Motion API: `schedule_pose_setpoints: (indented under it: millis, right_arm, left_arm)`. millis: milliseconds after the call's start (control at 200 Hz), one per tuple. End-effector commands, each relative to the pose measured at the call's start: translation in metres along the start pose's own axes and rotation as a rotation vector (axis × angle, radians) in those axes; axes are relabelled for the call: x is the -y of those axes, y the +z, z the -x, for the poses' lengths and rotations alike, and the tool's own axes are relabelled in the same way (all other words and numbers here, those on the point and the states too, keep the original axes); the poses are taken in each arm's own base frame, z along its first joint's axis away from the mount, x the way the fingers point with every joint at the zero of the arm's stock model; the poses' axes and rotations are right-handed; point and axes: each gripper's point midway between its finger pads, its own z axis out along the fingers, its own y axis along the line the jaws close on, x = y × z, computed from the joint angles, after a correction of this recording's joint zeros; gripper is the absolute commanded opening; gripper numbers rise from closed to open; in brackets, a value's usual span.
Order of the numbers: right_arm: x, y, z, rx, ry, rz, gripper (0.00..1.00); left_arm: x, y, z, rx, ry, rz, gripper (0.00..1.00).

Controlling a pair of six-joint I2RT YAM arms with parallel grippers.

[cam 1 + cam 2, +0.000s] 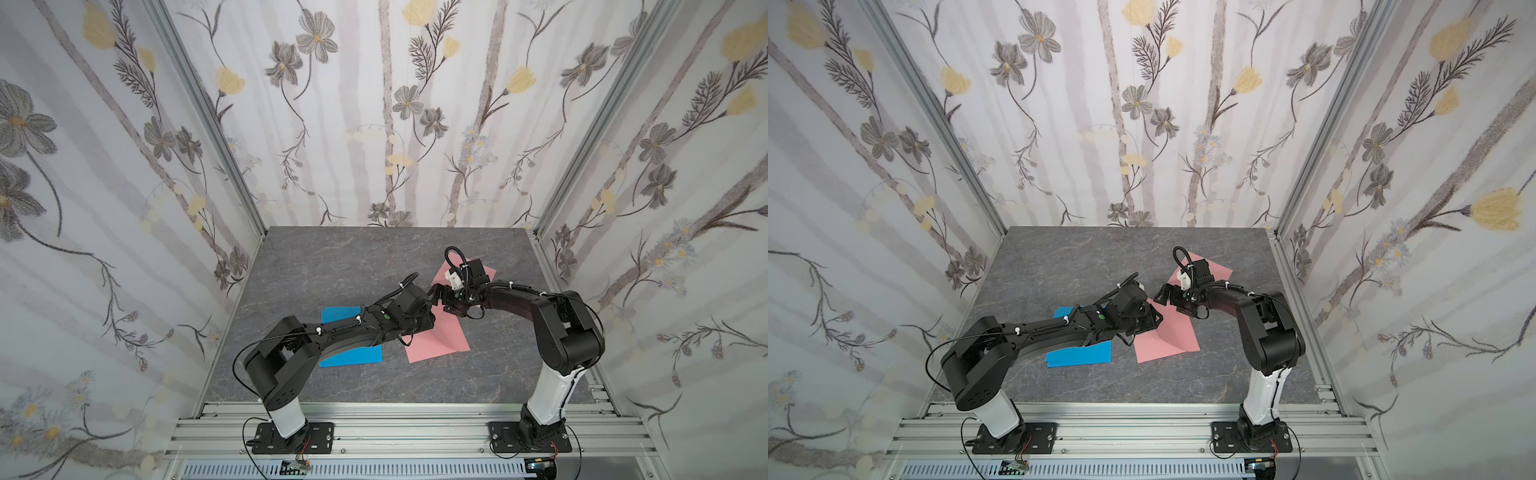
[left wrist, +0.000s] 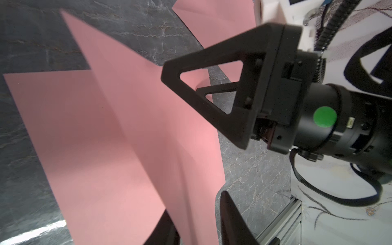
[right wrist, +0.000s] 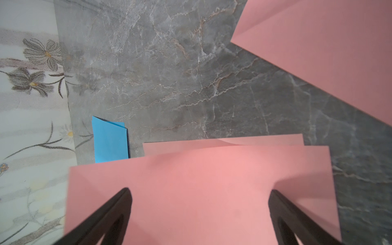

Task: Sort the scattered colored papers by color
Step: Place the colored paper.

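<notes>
Pink papers lie right of centre: a tented sheet [image 1: 436, 343] [image 1: 1163, 345] with a raised ridge, and a far sheet [image 1: 486, 272] under the right wrist. Blue paper [image 1: 353, 357] [image 1: 1079, 355] lies left, partly under the left arm. My left gripper [image 1: 1156, 318] [image 2: 197, 205] is open, and the lifted pink sheet [image 2: 148, 110] passes loosely between its fingers. My right gripper [image 1: 441, 300] [image 3: 200, 192] faces it, wide open. That same pink sheet [image 3: 201, 180] spans the space between its fingers. A second pink sheet [image 3: 254, 141] and the blue paper [image 3: 110, 140] lie beyond.
The table [image 1: 332, 266] is grey marble, walled on three sides by floral panels. An aluminium rail [image 1: 395, 419] runs along the front and carries both arm bases. The two wrists almost touch above the table's middle.
</notes>
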Motion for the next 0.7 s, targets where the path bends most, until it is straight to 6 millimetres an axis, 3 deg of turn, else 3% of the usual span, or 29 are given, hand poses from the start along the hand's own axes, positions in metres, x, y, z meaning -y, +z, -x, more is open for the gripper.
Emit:
schedule_pose_setpoints:
  millis: [0, 125, 295, 465, 694]
  right_arm:
    - [0.02, 0.003, -0.012, -0.029, 0.036, -0.081, 1.0]
    - [0.02, 0.002, -0.011, -0.026, 0.038, -0.08, 1.0]
    - [0.02, 0.0, -0.01, -0.023, 0.04, -0.08, 1.0]
    - [0.023, -0.001, -0.011, -0.021, 0.046, -0.088, 1.0]
    - [0.03, -0.009, -0.021, -0.014, 0.053, -0.116, 1.0]
  left_arm:
    - [-0.016, -0.01, 0.002, 0.01, 0.019, 0.101, 0.39]
    - [-0.045, -0.024, 0.001, 0.001, 0.02, 0.274, 0.47]
    - [-0.069, -0.047, -0.002, -0.003, 0.052, 0.433, 0.48]
    - [-0.068, -0.063, 0.004, 0.041, 0.067, 0.423, 0.48]
    - [-0.058, -0.052, 0.003, 0.036, 0.064, 0.361, 0.48]
